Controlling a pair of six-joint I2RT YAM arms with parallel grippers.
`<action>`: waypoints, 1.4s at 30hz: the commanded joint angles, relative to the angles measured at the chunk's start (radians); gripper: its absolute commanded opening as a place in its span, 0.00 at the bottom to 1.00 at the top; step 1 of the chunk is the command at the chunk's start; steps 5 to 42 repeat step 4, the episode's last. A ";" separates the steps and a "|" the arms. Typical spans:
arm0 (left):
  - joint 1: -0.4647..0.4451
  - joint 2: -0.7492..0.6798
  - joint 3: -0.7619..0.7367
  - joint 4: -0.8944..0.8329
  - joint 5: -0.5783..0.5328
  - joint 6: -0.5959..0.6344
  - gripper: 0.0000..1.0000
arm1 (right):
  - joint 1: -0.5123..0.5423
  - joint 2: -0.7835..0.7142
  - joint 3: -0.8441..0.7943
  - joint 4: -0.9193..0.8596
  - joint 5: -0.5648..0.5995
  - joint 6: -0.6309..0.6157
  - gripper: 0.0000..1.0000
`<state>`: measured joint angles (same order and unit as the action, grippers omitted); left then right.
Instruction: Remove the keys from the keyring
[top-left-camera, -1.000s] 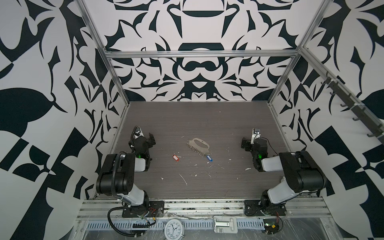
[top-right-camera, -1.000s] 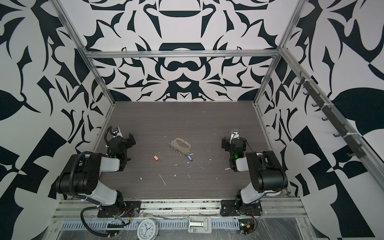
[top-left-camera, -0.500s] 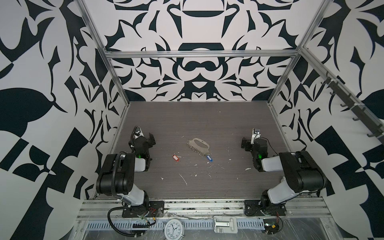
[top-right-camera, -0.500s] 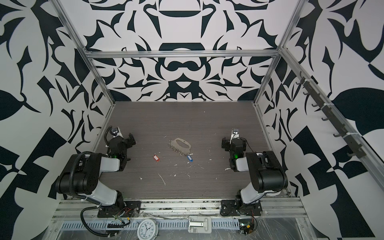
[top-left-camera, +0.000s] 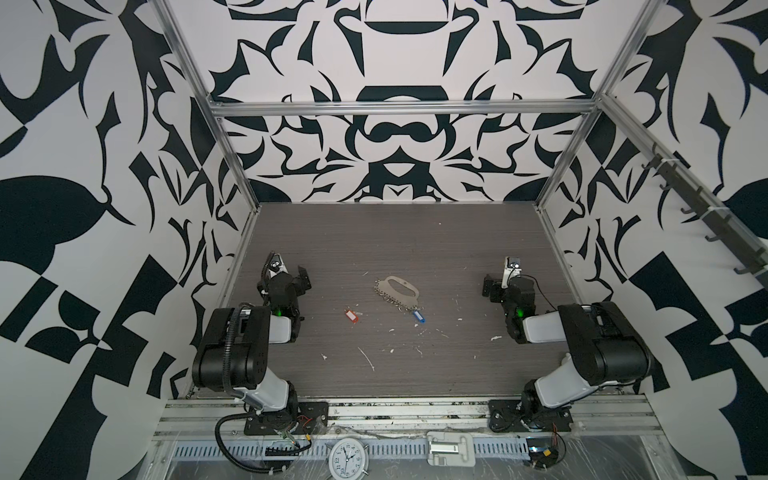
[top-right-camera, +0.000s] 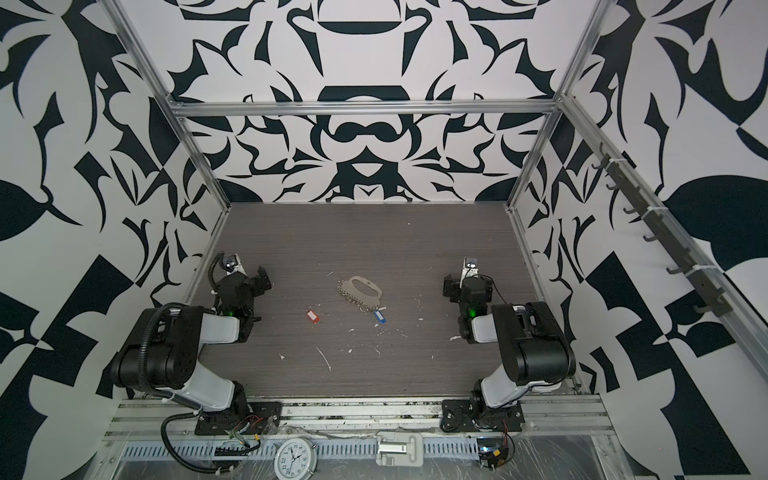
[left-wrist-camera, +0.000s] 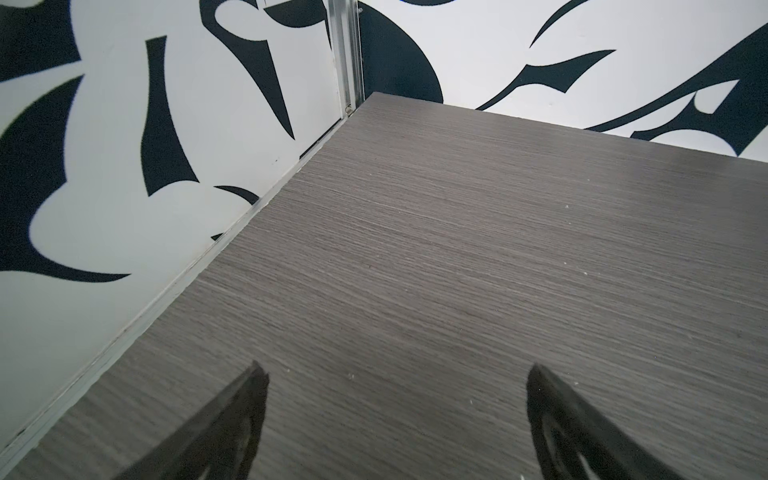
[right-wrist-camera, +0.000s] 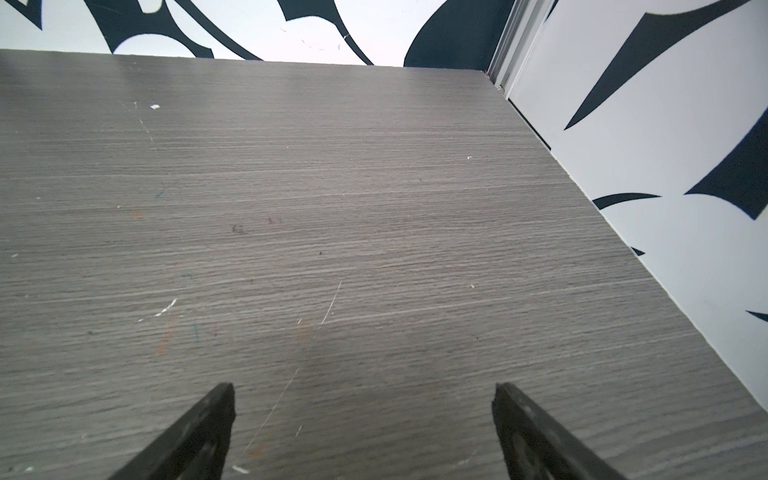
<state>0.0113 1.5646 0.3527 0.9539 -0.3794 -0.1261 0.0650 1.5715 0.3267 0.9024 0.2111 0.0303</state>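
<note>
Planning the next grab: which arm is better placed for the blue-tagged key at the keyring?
Probably right: the blue-tagged silvery key lies at the edge of the pale half-moon metal keyring, nearer the open, empty right gripper than the open left gripper.

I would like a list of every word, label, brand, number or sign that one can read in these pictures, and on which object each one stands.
No text can be read with certainty.
Clock: hour numerals around the dial, too small to read.
Red tag: white label, no writing can be made out.
Blue tag: white label, too small to read.
Keyring: no marking visible.
Both wrist views: no text.
</note>
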 joint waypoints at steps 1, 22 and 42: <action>0.003 0.003 -0.002 0.034 0.002 0.001 0.99 | 0.008 -0.011 0.026 0.021 0.003 0.000 1.00; 0.003 0.004 -0.003 0.034 0.002 0.001 0.99 | 0.009 -0.016 0.019 0.028 0.000 -0.001 1.00; 0.003 0.004 -0.003 0.034 0.002 0.001 0.99 | 0.009 -0.016 0.019 0.028 0.000 -0.001 1.00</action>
